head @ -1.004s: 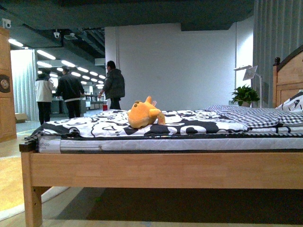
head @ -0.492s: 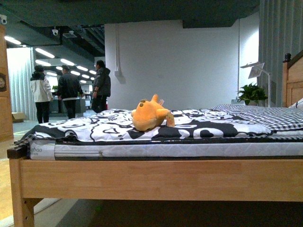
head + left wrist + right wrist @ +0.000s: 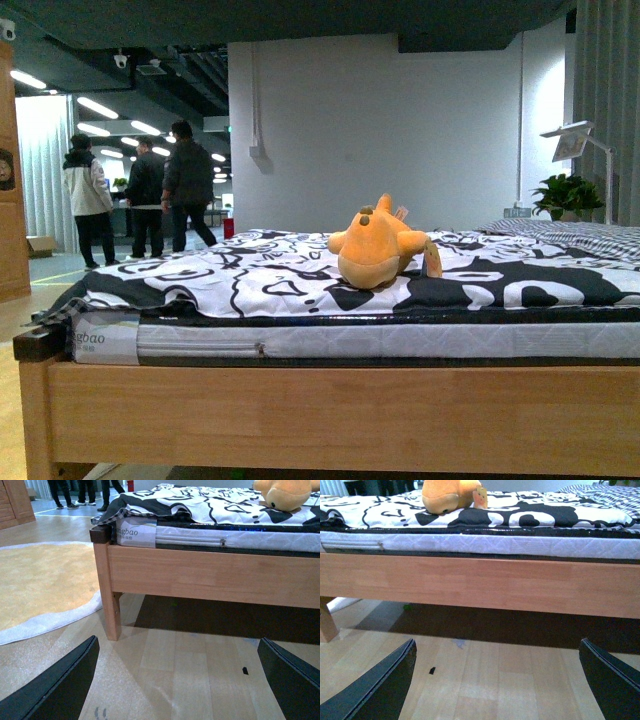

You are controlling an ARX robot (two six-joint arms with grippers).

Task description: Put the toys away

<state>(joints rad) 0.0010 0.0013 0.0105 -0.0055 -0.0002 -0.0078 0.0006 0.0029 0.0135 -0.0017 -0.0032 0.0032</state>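
Wooden bed (image 3: 330, 420) carries the plush toy (image 3: 378, 245); left end effector (image 3: 177, 640) and right end effector (image 3: 496, 640) gape wide, empty.

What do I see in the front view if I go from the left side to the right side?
wooden cabinet → group of people → orange plush toy on the bed → potted plant

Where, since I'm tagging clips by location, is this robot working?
Probably a furniture showroom, not a home: the wooden bed with a plush toy on it stands in an open hall, with strip ceiling lights and people in coats standing behind.
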